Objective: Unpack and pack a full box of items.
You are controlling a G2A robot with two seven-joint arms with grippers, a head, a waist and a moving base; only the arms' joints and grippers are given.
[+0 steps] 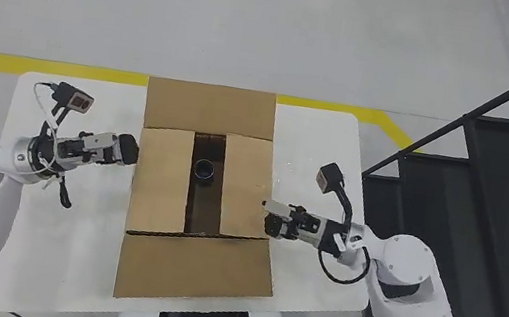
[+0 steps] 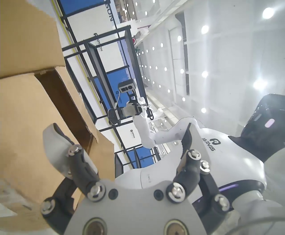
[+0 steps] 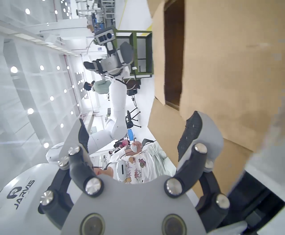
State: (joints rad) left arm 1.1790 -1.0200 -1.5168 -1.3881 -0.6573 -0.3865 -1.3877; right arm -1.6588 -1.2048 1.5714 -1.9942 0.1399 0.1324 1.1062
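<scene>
1. At the middle of the white table (image 1: 323, 145) sits the cardboard box (image 1: 195, 241). Its far flap (image 1: 210, 109) at 12 o'clock and its near flap (image 1: 195, 270) at 6 o'clock lie folded out flat.
2. The left flap (image 1: 161, 182) and right flap (image 1: 242, 185) lie over the opening. The gap between them shows a dark round item (image 1: 204, 169) inside.
3. Your left gripper (image 1: 131, 150) is at the box's 9 o'clock, at the left flap's outer edge, jaws spread wide and empty.
4. Your right gripper (image 1: 268, 218) is at about 4 o'clock, just beside the right flap's edge, also wide apart with nothing in it.
5. Unpacking looks barely begun. The one item you can see is inside the box, and both side flaps likely need folding back before you can reach in.
6. There is room at the sides. Wide stretches of bare table lie at 9 and 3 o'clock, and the flat flaps reach the 12 and 6 o'clock edges or nearly so. Dark metal stairs (image 1: 488, 218) stand close at 3 o'clock, so keep the right arm tucked in.
</scene>
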